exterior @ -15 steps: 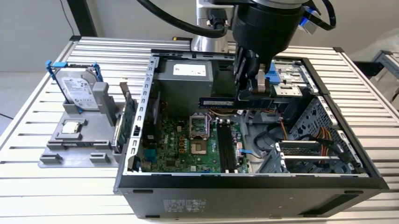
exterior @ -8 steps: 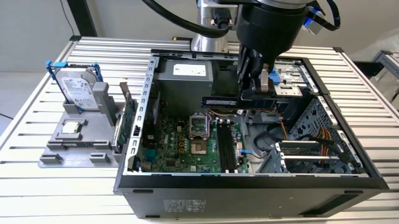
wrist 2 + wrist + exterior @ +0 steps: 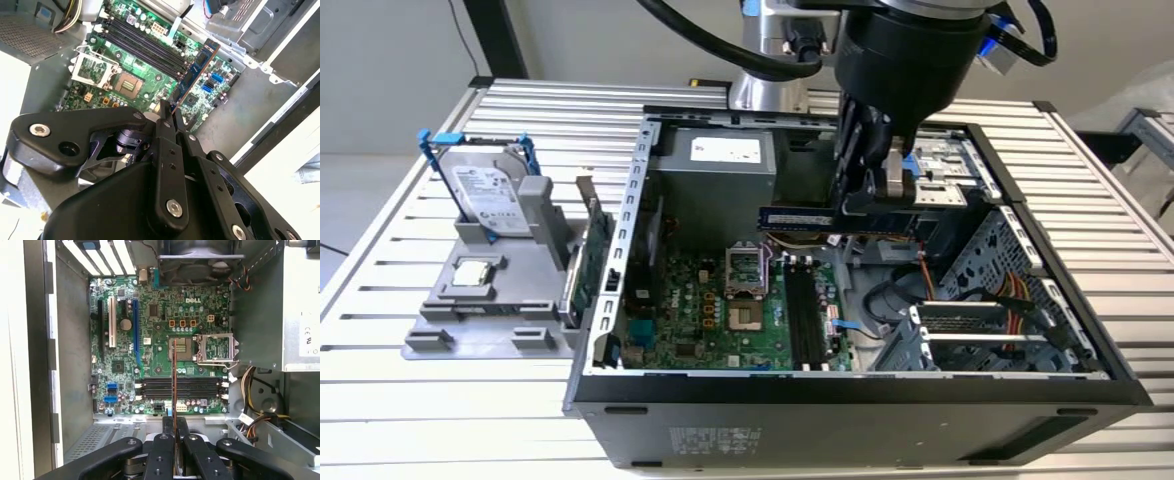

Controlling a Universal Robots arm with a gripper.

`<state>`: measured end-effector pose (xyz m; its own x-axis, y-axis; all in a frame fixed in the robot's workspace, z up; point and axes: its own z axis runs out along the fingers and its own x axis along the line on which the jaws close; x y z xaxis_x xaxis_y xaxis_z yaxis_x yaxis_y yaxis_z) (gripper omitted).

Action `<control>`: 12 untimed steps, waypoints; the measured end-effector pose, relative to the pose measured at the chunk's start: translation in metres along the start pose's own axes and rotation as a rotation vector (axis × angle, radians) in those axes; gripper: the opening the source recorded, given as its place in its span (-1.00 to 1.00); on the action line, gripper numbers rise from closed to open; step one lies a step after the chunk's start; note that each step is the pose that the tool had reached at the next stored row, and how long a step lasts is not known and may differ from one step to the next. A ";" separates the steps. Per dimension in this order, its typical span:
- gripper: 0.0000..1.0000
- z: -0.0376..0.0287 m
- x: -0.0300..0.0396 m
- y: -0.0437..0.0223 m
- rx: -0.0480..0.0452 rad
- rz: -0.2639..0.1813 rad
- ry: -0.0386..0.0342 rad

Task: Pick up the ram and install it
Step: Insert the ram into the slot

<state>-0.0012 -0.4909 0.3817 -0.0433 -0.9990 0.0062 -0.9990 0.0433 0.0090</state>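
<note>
Exterior view: the gripper (image 3: pixel 870 203) held the ram (image 3: pixel 821 219) level above the motherboard (image 3: pixel 720 310) inside the computer case (image 3: pixel 638 190). The power supply (image 3: pixel 714 185) behind the motherboard bore a white label, its print illegible.
Second wrist view: the fingers (image 3: pixel 164 135) were pinched narrow on the ram (image 3: pixel 197 70), which was over the motherboard (image 3: pixel 145 60).
First wrist view: the ram (image 3: pixel 174 375) appeared edge-on, crossing the motherboard's black memory slots (image 3: pixel 200 388).

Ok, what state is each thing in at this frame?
Dark blue-green ram stick: gripped, held over the green motherboard, not seated.
Black claw: shut on the ram stick.
Black memory slots: empty.
Black computer case: side open.
Metal processor socket: cover frame swung open.
Silver hard drive: upright in grey holder.
</note>
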 end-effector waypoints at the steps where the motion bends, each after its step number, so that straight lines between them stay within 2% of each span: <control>1: -1.00 0.0000 0.0000 -0.0005 0.0000 0.000 -0.0001; 12: -1.00 0.0000 -0.0002 -0.0035 0.0000 0.000 -0.0001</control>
<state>0.0023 -0.4909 0.3817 -0.0433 -0.9990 0.0062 -0.9990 0.0434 0.0090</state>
